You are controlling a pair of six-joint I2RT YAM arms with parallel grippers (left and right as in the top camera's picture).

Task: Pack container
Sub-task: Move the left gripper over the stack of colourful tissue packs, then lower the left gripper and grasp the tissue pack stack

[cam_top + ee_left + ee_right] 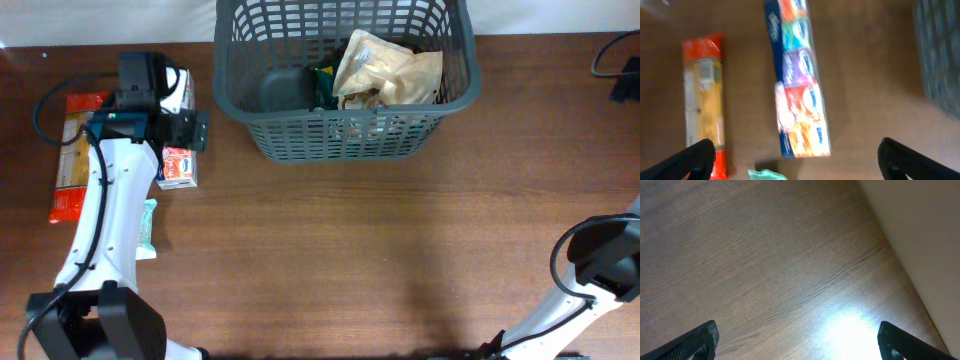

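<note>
Overhead, the container stands far centre on the table, with a crumpled tan bag and a dark green packet inside; left wrist, the left gripper is spread wide above a multicoloured pack, container at right; right wrist, the right gripper is equally wide above wood.

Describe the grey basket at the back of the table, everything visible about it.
The basket is dark grey and looks like plastic. It is rectangular with rounded corners, a solid rim and lattice-slotted walls. It stands upright on the wooden table at the far edge, and the overhead frame cuts off its back. Inside, on the right, a crumpled beige packet lies beside a green packet. The left part of its floor is bare. Nothing else touches it.
</note>
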